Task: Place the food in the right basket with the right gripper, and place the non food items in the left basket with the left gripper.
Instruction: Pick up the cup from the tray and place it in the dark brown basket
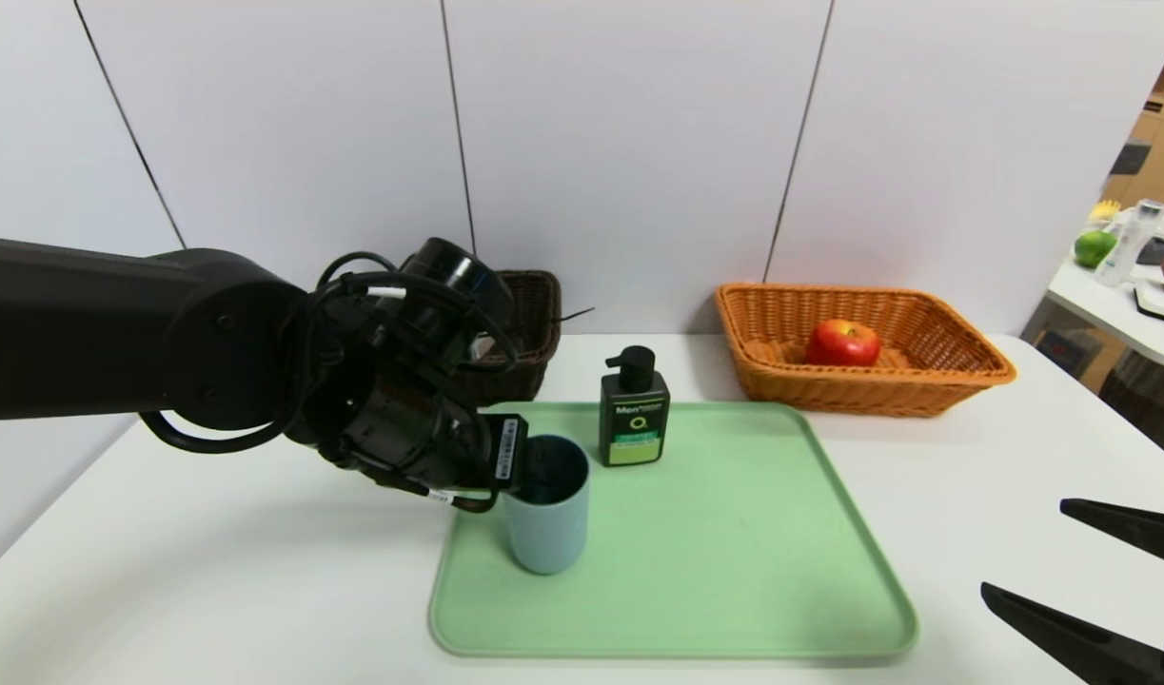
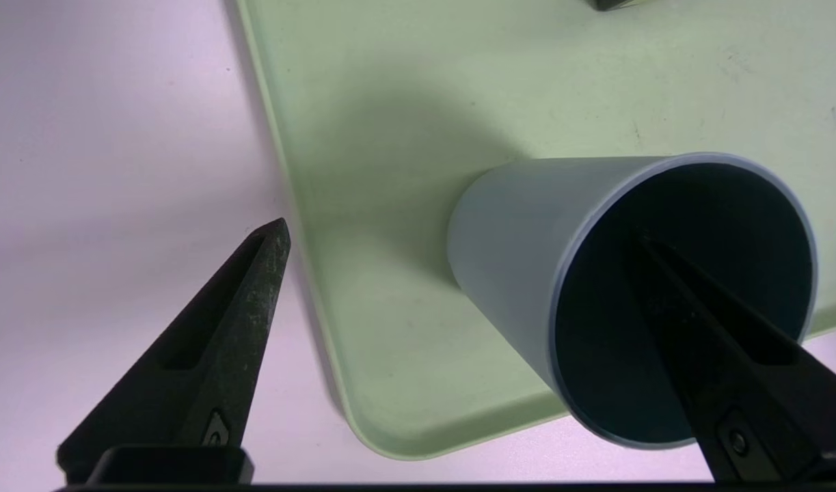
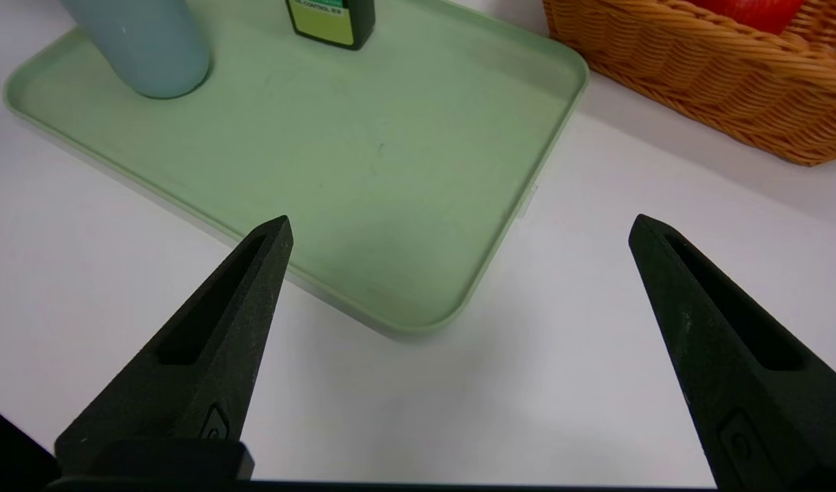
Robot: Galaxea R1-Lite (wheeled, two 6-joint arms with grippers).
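Note:
The pale blue-grey cup (image 1: 546, 521) stands upright at the near left corner of the green tray (image 1: 734, 533). My left gripper (image 2: 459, 232) is open astride the cup's (image 2: 520, 239) rim, one finger inside the dark teal interior and the other outside over the table. The black pump bottle (image 1: 634, 409) with a green label stands on the tray behind the cup. The red apple (image 1: 842, 343) lies in the orange-tan right basket (image 1: 924, 376). The dark brown left basket (image 1: 534, 314) sits behind my left arm, partly hidden. My right gripper (image 3: 459, 225) hangs open and empty over the table by the tray's near right corner.
A white wall runs close behind both baskets. A side table at the far right carries a green fruit (image 1: 1094, 247) and a clear bottle (image 1: 1126, 243). My left arm (image 1: 258, 352) reaches in from the left over the table.

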